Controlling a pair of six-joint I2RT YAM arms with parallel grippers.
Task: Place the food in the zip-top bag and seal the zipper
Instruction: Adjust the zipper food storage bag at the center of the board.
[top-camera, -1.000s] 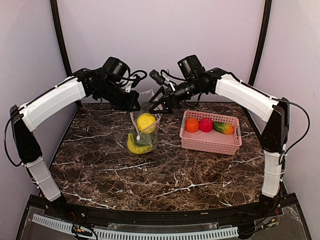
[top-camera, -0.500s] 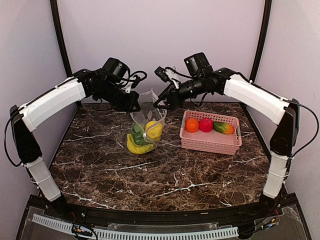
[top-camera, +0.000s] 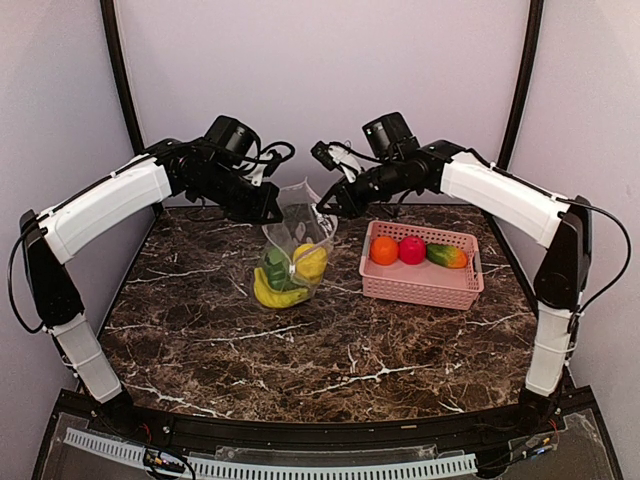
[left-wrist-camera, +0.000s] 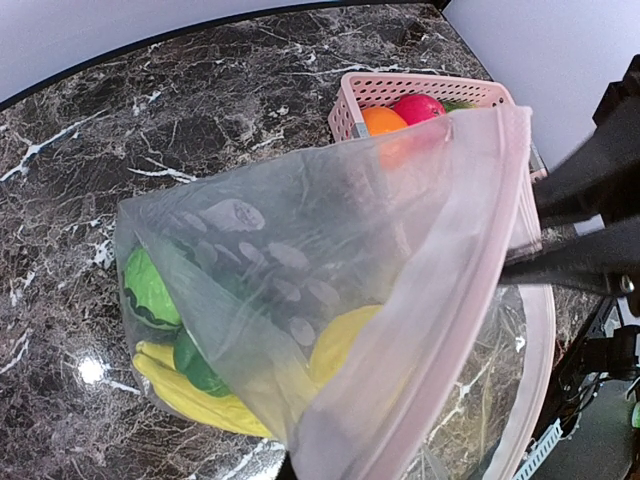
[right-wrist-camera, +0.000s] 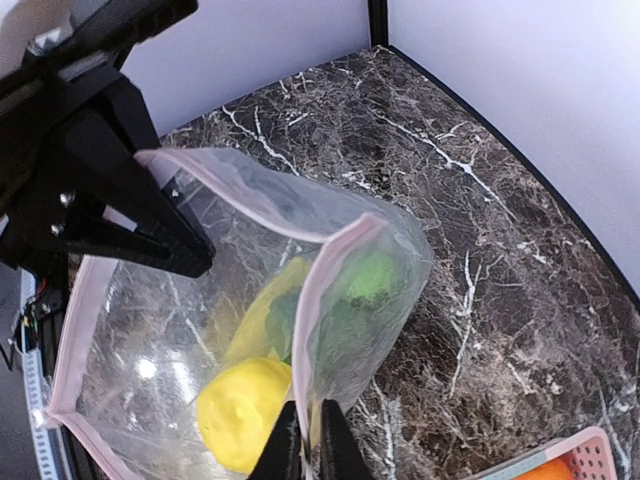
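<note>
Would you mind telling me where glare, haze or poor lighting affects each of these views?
Top external: evenly lit and sharp, no strong glare. Left wrist: a bright glare spot on the table, and the film of the zip-top bag hazes the food inside. Right wrist: small glints on the bag film; the left gripper shows as a dark, underlit shape.

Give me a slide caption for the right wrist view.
Right gripper pinching the zipper of the zip-top bag, lemon, banana and green pieces inside.
</note>
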